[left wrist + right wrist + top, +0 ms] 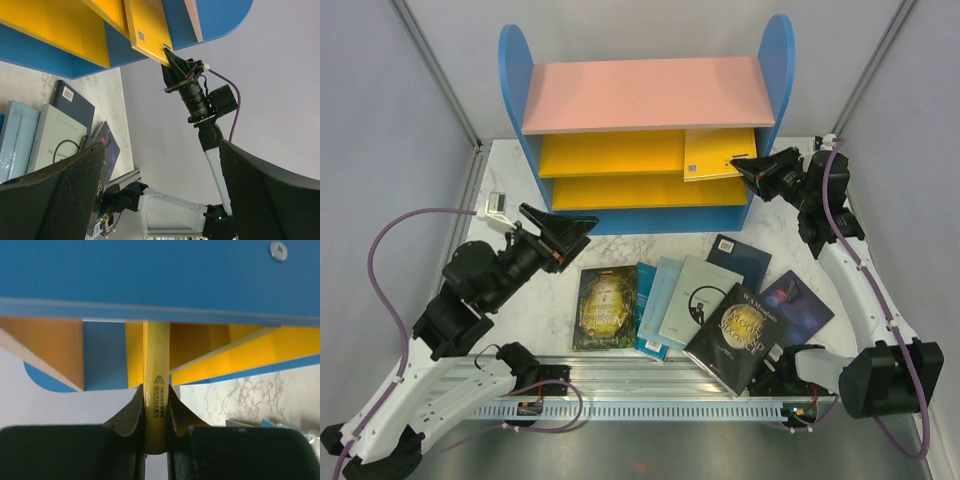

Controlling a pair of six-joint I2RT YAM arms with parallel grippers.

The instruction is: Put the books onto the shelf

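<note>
Status: one of about eight in progress, none finished. Right gripper [740, 165] is clamped on the spine of the yellow book [718, 153], which is partly into the shelf [650, 92] at the right end of the upper yellow board, just beside the right blue panel. It overhangs the board's front edge and isn't released; can't tell if it's resting on the board. No other book visible on the boards. Left gripper [575, 235] is wide open and holds nothing, hovering over the worktop [550, 295] in front of the shelf's left half. Seven loose books are fanned mid-worktop toward the near edge: black-and-gold [607, 307], teal [645, 315], pale blue [663, 290], grey-white [698, 300], navy [740, 255], black [735, 335], purple-navy [800, 300]. Judgement: early, most of the job is left.
</note>
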